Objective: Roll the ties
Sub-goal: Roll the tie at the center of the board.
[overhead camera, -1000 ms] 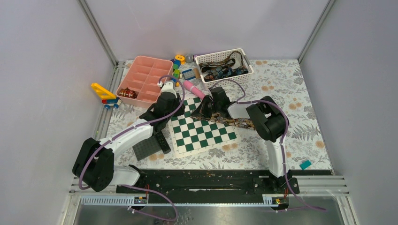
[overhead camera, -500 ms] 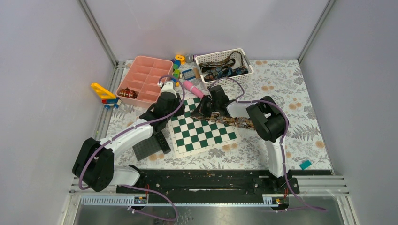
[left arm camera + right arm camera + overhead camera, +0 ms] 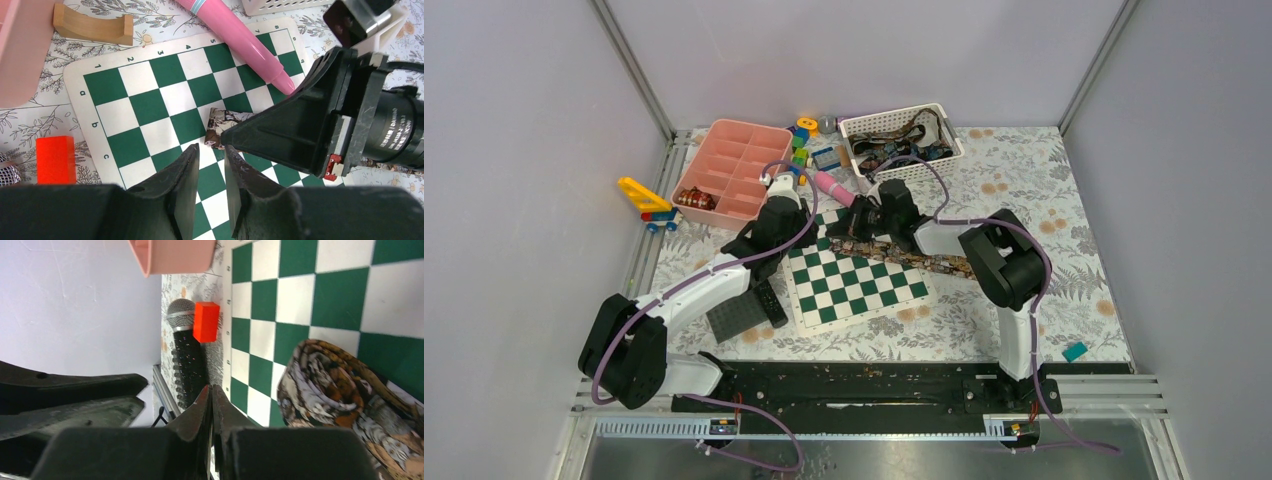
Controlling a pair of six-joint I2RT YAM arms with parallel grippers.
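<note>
Checkered board (image 3: 295, 290) carries a folded, patterned fabric tie (image 3: 340, 390).

A green-and-white chessboard (image 3: 856, 278) lies in the middle of the table. A pink pen (image 3: 235, 35) lies slanted over its far edge. A wooden arch (image 3: 93, 25) is near the board's far left corner. A red block (image 3: 55, 159) is just beside a microphone (image 3: 187, 360), left of the board. A pink tray (image 3: 744, 160) and a white basket (image 3: 890, 112) stand at the far edge. A teal block (image 3: 1075, 351) lies near the near right corner.

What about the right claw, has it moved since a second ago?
Yes. The right gripper has shifted slightly away from the arm bases, toward the white basket, uncovering more of the tie on the chessboard.
</note>
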